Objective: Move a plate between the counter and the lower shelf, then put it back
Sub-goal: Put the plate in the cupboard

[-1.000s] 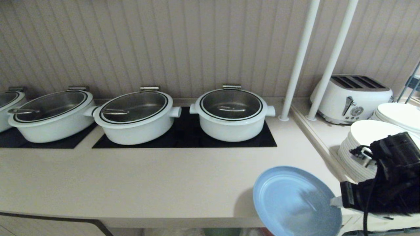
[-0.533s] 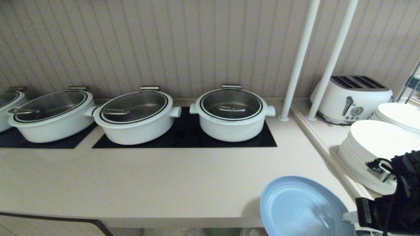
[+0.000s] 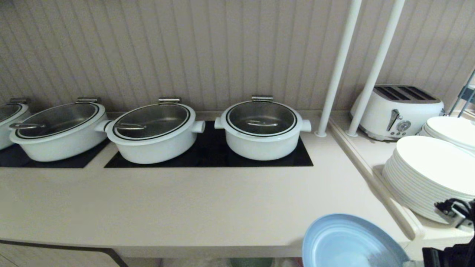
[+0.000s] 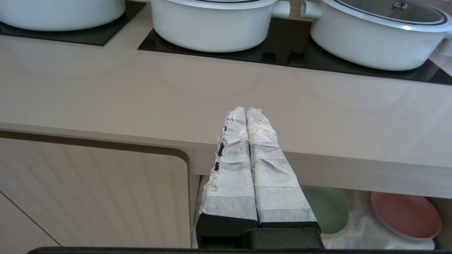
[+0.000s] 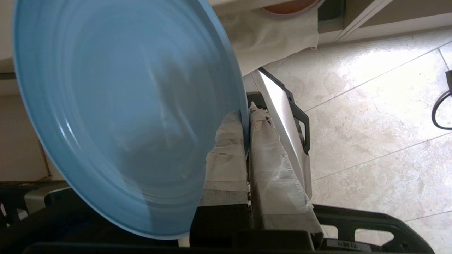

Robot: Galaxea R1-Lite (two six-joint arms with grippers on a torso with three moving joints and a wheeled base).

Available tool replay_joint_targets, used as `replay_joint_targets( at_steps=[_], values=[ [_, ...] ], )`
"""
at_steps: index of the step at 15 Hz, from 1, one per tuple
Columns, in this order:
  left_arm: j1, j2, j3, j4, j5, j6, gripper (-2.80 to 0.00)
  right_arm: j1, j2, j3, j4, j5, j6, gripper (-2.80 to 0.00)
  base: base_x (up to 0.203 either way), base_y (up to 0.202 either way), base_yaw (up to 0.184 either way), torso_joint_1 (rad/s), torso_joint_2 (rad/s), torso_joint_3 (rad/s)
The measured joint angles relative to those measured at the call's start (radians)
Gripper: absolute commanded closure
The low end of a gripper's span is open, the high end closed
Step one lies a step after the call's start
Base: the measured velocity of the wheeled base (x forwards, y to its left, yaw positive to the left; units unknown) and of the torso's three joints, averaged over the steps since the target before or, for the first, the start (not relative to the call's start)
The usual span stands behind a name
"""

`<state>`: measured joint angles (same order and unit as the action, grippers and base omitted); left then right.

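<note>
Plate in light blue hangs off the front edge of the desk at its right end, tilted and clear of the top, its lower part cut off by the head view. Going left to right along the desk, white pots with glass lids sit in a row on black cooktop panels, the bare beige top lies in front of them, then two white poles rise by the back wall. Right of those, a side ledge carries a white toaster and stacks of large white plates. The left gripper is parked low in front of the desk edge, its taped fingers pressed together with nothing between them. Below it the lower shelf shows a green plate and a pink plate lying on white cloth. The right gripper is down at the far right of the desk front, over a tiled floor, with its wrapped fingers clamped on the blue plate's rim so that the plate stands steeply tilted.
</note>
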<state>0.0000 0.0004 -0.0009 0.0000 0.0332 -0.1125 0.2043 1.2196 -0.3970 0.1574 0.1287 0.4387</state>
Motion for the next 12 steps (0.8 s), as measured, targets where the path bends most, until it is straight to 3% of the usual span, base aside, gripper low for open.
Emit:
replay_joint_targets(
  at_steps=[12],
  values=[
    [0.0, 0.0, 0.0, 0.0, 0.0, 0.0, 0.0, 0.017, -0.202, 0.084, 0.133, 0.003, -0.001, 0.0, 0.0, 0.0, 0.0, 0.0, 0.0, 0.0]
  ],
)
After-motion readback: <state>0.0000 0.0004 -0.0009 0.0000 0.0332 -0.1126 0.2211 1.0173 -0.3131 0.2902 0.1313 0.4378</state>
